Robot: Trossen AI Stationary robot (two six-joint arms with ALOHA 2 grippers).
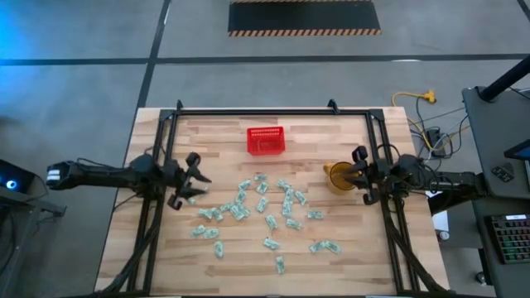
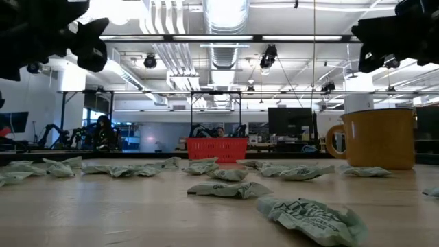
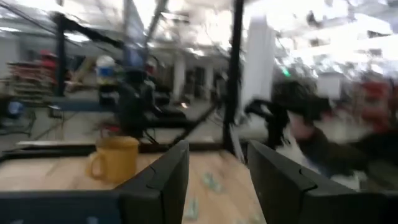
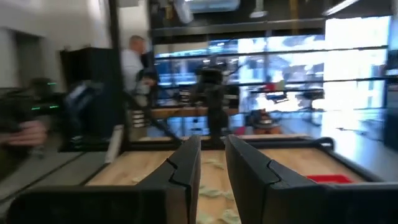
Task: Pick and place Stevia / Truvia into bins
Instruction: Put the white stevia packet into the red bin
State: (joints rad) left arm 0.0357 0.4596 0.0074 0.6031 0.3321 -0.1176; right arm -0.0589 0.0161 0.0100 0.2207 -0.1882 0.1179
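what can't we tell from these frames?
- Red basket contents: high view too small, low view sees only its latticed side.
- Sachets print: too small from above, blurred in both wrist views.
- Yellow mug inside: right arm covers part of it.
- Left gripper: jaws apart, nothing between; motion blur hides the table ahead.

Mug (image 1: 338, 177) below right hand (image 1: 362, 175); basket (image 1: 266, 141) approach open; sachets (image 1: 263, 207) mid-table.

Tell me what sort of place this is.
Probably a robotics lab or workshop hall: exposed ducts overhead, a framed wooden table on a concrete floor with a hazard-striped mat, and monitors on benches behind.
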